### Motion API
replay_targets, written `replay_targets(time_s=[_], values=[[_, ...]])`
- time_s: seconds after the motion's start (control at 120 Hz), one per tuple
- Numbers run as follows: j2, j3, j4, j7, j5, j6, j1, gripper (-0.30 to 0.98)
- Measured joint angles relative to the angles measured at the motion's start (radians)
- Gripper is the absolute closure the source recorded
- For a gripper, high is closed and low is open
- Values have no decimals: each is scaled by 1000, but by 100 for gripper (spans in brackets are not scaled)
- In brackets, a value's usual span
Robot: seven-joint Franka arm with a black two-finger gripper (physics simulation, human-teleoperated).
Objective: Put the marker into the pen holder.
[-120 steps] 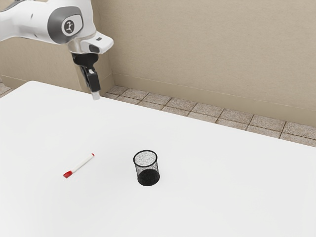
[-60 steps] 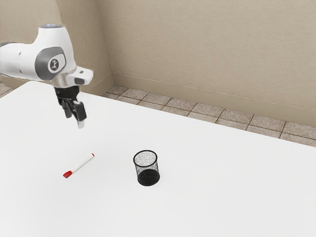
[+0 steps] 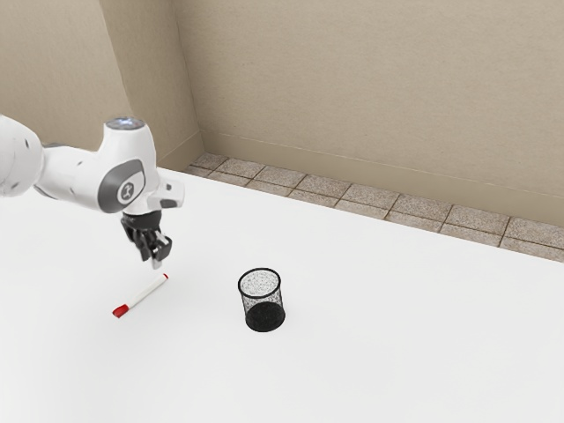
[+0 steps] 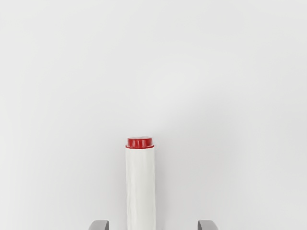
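Marker to the exterior view's left, pen holder to its right, both on one table.
The marker lies flat and slantwise on the table, capped end toward the exterior view's left and nearer that camera. The pen holder stands upright, apart from it. The fingers hang over the marker's far end, one to each side of its line in the wrist view; how high they hang is hard to judge. Behind the table lies the floor, then the wall.
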Motion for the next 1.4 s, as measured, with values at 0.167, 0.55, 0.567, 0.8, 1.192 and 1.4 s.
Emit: replay_targets(time_s=[0.167, 0.55, 0.567, 0.8, 1.192, 1.4], values=[[80, 0, 27, -37, -9, 46, 23, 53], [167, -2, 61, -59, -75, 78, 39, 51], [170, -2, 61, -59, -75, 79, 40, 51], [184, -2, 61, -64, -77, 82, 40, 58], [18, -37, 50, -97, -62, 82, -24, 78], [-103, -44, 50, -121, -87, 65, -123, 79]])
